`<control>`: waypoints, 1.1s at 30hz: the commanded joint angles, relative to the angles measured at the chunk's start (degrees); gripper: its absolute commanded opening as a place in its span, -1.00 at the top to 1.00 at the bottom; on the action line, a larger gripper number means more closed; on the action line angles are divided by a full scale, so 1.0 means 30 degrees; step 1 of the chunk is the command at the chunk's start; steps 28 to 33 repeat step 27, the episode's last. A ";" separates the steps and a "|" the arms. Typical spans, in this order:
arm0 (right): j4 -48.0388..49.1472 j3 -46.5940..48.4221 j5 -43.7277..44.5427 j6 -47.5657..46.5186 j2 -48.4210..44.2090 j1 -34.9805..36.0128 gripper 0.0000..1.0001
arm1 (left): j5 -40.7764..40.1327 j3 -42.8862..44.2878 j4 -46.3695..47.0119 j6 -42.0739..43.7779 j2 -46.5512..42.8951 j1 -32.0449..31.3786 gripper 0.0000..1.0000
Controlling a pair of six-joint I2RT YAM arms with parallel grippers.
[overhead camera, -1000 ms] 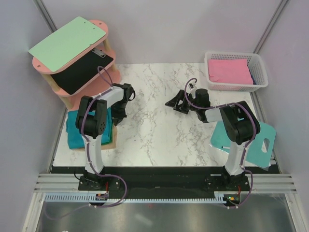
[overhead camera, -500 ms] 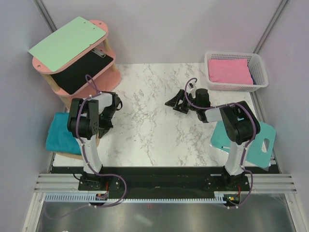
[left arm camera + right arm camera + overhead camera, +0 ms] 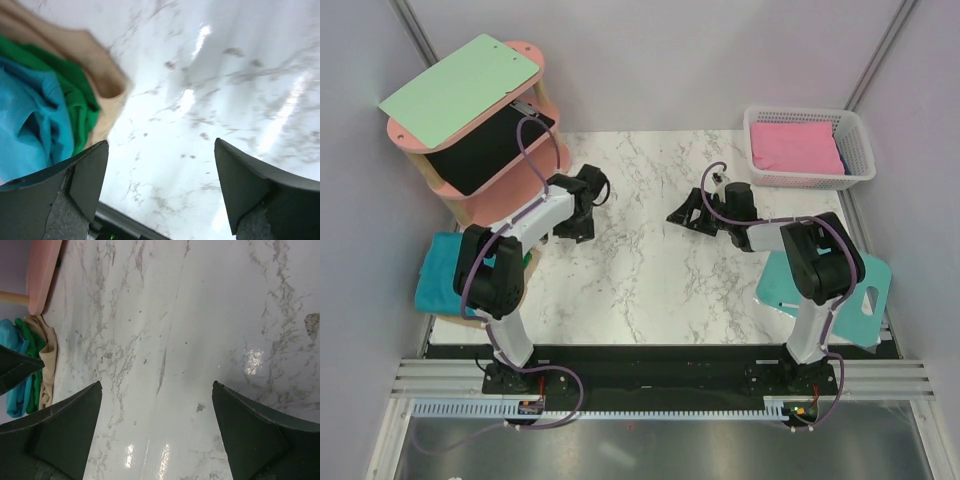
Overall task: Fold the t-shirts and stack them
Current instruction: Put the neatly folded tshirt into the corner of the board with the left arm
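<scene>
The folding looks only partly done. The teal-blue t-shirt (image 3: 440, 273) lies folded on top of the green t-shirt (image 3: 81, 107), with a tan cloth (image 3: 102, 75) under both. This pile sits just in front of the pink shelf stand (image 3: 525, 165), on its near side. No loose shirt shows on the marble worktop (image 3: 640, 280) to the right of the stand. I judge that the cloth in the white basket is still left to fold and stack, besides perhaps squaring the pile, whose edges look rumpled in the left wrist view.

The left arm (image 3: 535, 220) reaches forward and is angled away from the pile. Its wrist is just right of the stand's lower shelf, and its jaws are spread wide over bare marble, grasping nothing. The right arm (image 3: 775, 235) stretches low towards the stand from well to its right, and its jaws are likewise released and empty.
</scene>
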 commanded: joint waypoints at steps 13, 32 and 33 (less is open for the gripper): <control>-0.5067 0.0741 0.8326 -0.5229 -0.4285 0.0034 -0.96 | 0.4950 -0.2020 1.2439 0.3897 -0.2034 -0.2006 -0.99; -0.5507 -0.0314 1.6505 -0.6578 -0.5429 0.1059 -0.96 | 0.6415 -0.3831 1.5134 0.3869 -0.1270 -0.1244 -0.99; -0.5507 -0.0314 1.6505 -0.6578 -0.5429 0.1059 -0.96 | 0.6415 -0.3831 1.5134 0.3869 -0.1270 -0.1244 -0.99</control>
